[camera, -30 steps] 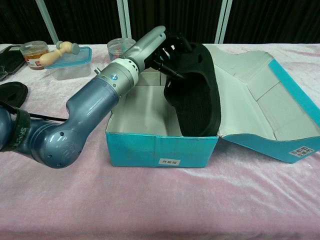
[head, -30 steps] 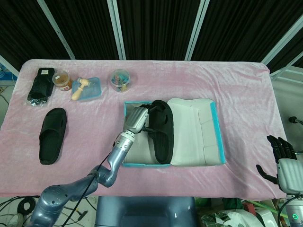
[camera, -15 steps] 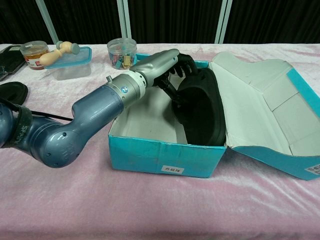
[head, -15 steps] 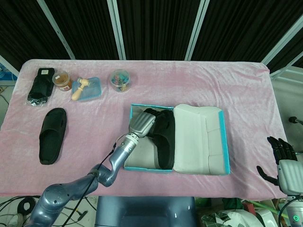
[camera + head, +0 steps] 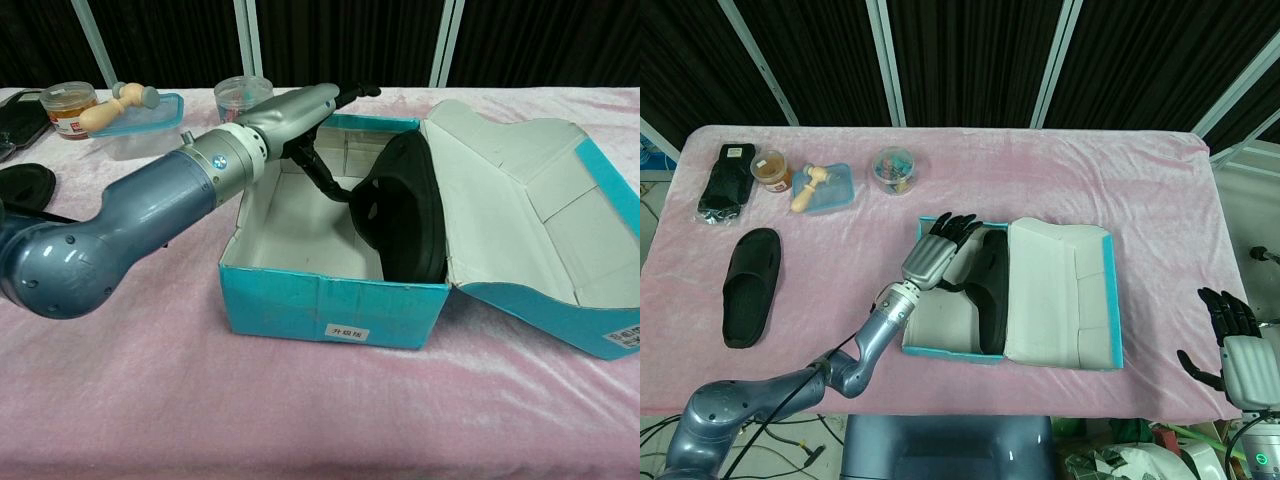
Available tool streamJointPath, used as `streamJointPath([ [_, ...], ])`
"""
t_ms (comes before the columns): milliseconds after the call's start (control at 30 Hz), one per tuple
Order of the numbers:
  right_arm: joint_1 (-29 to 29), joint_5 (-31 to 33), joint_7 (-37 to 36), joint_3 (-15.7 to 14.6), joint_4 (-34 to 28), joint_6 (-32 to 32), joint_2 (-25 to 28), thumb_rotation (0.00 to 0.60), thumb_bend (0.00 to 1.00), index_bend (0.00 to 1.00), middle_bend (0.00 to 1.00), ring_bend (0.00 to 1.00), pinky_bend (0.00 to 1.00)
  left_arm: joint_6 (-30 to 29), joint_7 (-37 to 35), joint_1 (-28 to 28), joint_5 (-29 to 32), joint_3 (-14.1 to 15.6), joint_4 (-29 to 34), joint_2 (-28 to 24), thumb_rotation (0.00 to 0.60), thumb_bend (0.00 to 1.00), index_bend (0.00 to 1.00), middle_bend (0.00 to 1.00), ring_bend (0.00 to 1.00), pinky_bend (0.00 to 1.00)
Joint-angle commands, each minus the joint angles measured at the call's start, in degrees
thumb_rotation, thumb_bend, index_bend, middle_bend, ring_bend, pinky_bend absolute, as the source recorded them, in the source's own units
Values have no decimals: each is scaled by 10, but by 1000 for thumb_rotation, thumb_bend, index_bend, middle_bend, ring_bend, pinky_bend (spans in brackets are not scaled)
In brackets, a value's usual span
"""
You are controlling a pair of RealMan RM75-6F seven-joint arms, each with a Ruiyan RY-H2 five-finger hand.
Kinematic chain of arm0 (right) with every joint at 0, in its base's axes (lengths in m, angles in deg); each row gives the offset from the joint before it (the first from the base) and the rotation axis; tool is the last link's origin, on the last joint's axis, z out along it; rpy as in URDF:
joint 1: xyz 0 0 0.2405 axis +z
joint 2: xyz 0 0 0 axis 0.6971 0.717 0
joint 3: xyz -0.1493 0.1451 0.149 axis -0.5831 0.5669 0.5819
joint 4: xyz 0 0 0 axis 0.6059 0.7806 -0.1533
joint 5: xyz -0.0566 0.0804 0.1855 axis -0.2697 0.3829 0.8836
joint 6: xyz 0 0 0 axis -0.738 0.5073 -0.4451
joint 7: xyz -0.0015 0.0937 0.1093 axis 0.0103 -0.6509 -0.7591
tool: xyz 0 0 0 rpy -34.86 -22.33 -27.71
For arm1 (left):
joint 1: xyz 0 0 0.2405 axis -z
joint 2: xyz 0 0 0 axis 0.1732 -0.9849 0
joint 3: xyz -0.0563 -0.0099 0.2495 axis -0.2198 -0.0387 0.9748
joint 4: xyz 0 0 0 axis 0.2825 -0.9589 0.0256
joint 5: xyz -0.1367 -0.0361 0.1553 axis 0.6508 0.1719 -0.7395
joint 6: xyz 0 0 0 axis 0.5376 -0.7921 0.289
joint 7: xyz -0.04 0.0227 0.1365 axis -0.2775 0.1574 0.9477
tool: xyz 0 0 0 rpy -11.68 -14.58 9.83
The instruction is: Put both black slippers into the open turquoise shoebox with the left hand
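Landmark: the turquoise shoebox (image 5: pixel 940 348) sits open on the pink table (image 5: pixel 1120 180), its lid (image 5: pixel 1055 290) folded out flat to the right
First slipper (image 5: pixel 405 215): inside the shoebox, standing on its edge against the right wall beside the lid hinge; not lying flat
Second slipper (image 5: pixel 752 285): on the cloth well to the left of the shoebox, sole down, untouched
Left hand (image 5: pixel 940 250): above the shoebox's far-left corner, fingers spread and holding nothing; whether a fingertip touches the first slipper's strap cannot be told
Right hand (image 5: pixel 1238 350): far right of the shoebox, off the table edge, fingers apart, empty
Handling: the slippers look like light moulded foam or rubber; probably bendy rather than stiff, not fragile, with a matte surface unlikely to slip; the arched strap over the toe seems the best hold, thumb under it and fingers on top, or a pinch across the sole's edge
Head view only: the second slipper whole, the right hand, and the whole of the dark bundle (image 5: pixel 722 182) far left of the shoebox
Chest view only: the depth of the shoebox, the first slipper's tilt against the wall, and the bare floor left of it where the second could go
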Motion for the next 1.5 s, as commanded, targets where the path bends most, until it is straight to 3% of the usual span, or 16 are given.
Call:
streamJointPath([
  [33, 1, 0, 1, 1, -1, -1, 1, 600, 174, 0, 72, 0, 73, -11, 75, -25, 33, -10, 95, -60, 581, 0, 0, 0, 0, 0],
  [200, 7, 1, 0, 5, -1, -6, 3, 600, 175, 0, 72, 0, 73, -46, 186, -57, 66, -6, 233, -141, 561, 0, 0, 0, 0, 0],
  [367, 15, 3, -3, 9, 2, -14, 4, 600, 175, 0, 72, 0, 73, -85, 290, -91, 114, 6, 367, -218, 591, 0, 0, 0, 0, 0],
  [467, 21, 2, -7, 11, 7, -20, 2, 600, 175, 0, 72, 0, 73, -144, 355, -138, 137, 32, 471, -292, 600, 0, 0, 0, 0, 0],
  [600, 30, 5, -16, 13, 18, -33, -3, 600, 175, 0, 72, 0, 73, -183, 386, -190, 161, 74, 544, -374, 600, 0, 0, 27, 0, 1],
  [767, 41, 3, -23, 13, 28, -47, -12, 600, 175, 0, 72, 0, 73, -178, 347, -234, 194, 108, 513, -417, 600, 0, 0, 59, 0, 10],
  [933, 45, 5, -26, 12, 34, -52, -17, 600, 175, 0, 72, 0, 73, -149, 312, -250, 224, 120, 467, -427, 600, 0, 0, 62, 0, 13],
  [1500, 45, 21, -29, 11, 42, -60, -24, 600, 175, 0, 72, 0, 73, 26, 234, -222, 381, 101, 277, -391, 600, 0, 0, 103, 58, 86],
])
